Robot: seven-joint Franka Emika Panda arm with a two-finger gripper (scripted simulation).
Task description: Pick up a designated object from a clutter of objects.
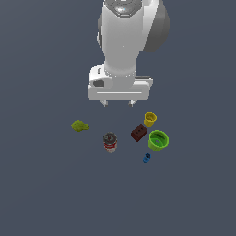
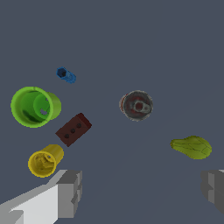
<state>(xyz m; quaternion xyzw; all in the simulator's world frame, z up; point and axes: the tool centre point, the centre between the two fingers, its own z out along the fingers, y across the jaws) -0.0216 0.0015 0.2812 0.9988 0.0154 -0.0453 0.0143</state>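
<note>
The red-and-white can point(image 1: 110, 142) stands upright on the dark floor, grey top up; it also shows in the wrist view point(image 2: 137, 105), seen from above. Around it lie the dark red block point(image 1: 138, 133), the yellow cup point(image 1: 150, 119), the green cup point(image 1: 158, 140), the tiny blue piece point(image 1: 146, 158) and the yellow-green lump point(image 1: 80, 125). My gripper point(image 1: 118, 103) hangs open and empty high above the floor, behind the can. Its two grey fingers point(image 2: 69, 192) stand wide apart in the wrist view, well short of the can.
In the wrist view the green cup point(image 2: 34, 106), the dark red block point(image 2: 73, 129), the yellow cup point(image 2: 45, 161) and the blue piece point(image 2: 66, 75) lie to one side of the can. The lump point(image 2: 191, 147) lies on the other side.
</note>
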